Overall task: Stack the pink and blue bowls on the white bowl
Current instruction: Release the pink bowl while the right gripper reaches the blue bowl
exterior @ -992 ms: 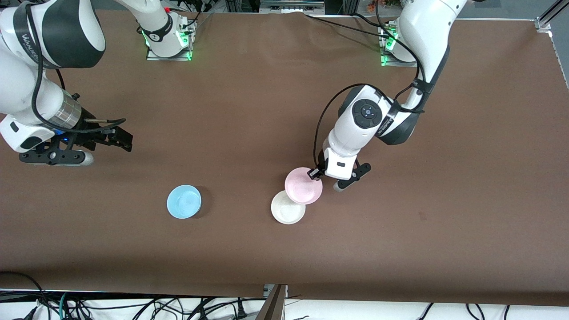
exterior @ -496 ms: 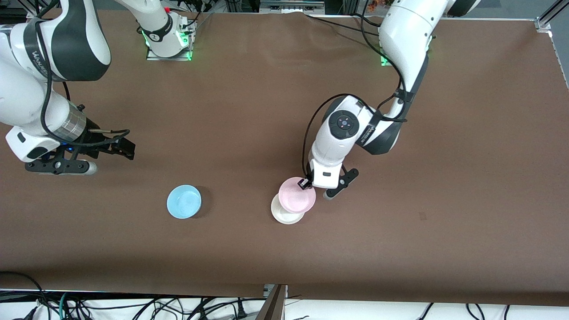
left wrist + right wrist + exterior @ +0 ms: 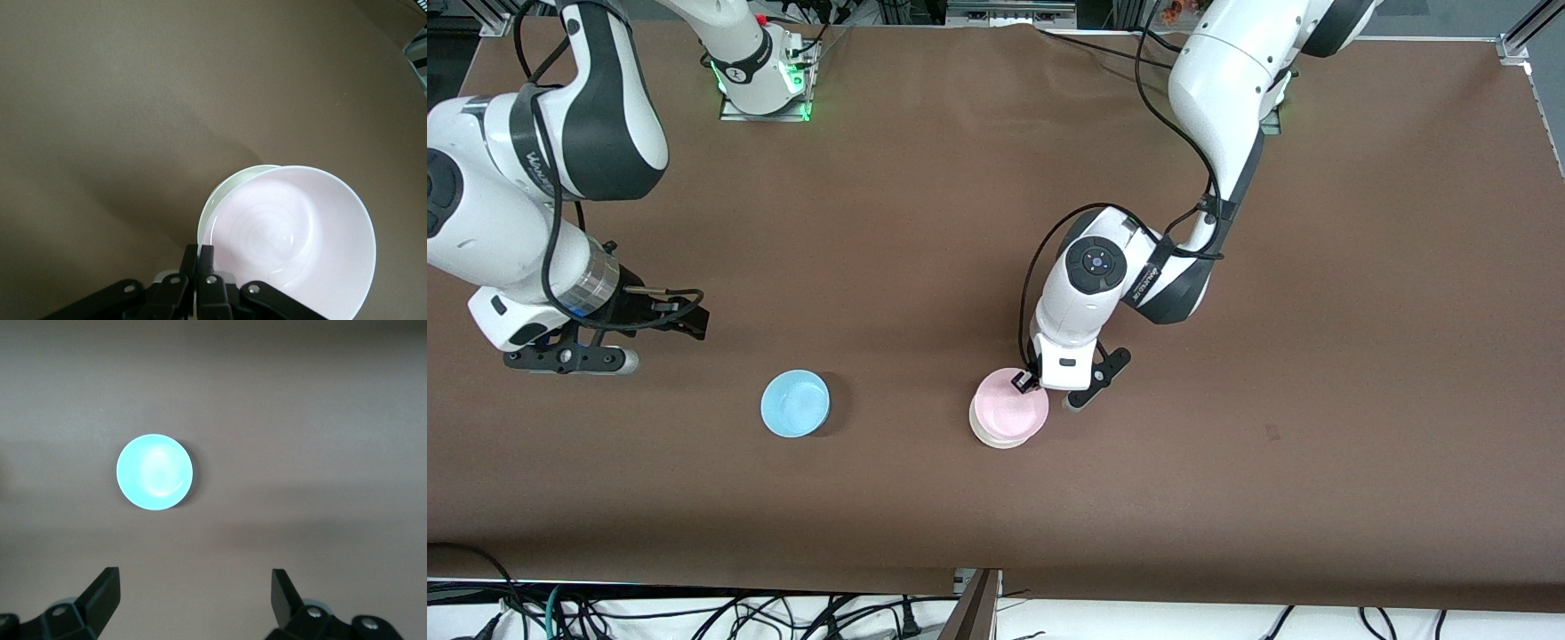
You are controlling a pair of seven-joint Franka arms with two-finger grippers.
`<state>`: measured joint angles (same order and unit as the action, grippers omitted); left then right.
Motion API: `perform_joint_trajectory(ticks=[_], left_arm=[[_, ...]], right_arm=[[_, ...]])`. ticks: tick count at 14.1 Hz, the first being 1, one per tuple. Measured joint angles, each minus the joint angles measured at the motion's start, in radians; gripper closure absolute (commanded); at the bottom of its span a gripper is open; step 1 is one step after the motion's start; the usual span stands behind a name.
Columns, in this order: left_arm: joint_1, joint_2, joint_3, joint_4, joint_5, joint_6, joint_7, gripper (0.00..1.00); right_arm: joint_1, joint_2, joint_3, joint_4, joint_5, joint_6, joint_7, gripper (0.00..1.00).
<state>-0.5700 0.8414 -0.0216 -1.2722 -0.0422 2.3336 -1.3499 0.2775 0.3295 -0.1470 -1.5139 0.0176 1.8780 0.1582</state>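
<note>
Brown table (image 3: 1360, 373), cables at its edge cut off. Left gripper (image 3: 1024, 382) clamps pink bowl (image 3: 1009, 413) by its rim, over white bowl (image 3: 996, 439), mostly hidden beneath. Right gripper (image 3: 685, 322) spread wide, empty, above table. Blue bowl (image 3: 795, 404) alone toward right arm's end.

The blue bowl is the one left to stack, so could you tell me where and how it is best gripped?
Grip the blue bowl by its thin rim, coming straight down with one finger inside and one outside. It sits upright and alone on the table, shallow and too wide to span. The right tool, open above the table with the bowl in its view, seems the natural one; the left tool is shut on the pink bowl.
</note>
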Motion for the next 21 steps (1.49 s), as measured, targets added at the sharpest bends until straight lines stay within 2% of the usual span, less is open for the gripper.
perform_joint_trajectory(ticks=[16, 21], left_arm=[[-0.037, 0.031, 0.024, 0.015, 0.0, -0.001, -0.022, 1.0], [-0.074, 0.047, 0.062, 0.019, 0.0, -0.001, -0.051, 1.0]], right_arm=[[0.0, 0.043, 0.001, -0.001, 0.0, 0.025, -0.001, 0.0], [0.0, 0.061, 0.0, -0.003, 0.0, 0.026, -0.001, 0.0]])
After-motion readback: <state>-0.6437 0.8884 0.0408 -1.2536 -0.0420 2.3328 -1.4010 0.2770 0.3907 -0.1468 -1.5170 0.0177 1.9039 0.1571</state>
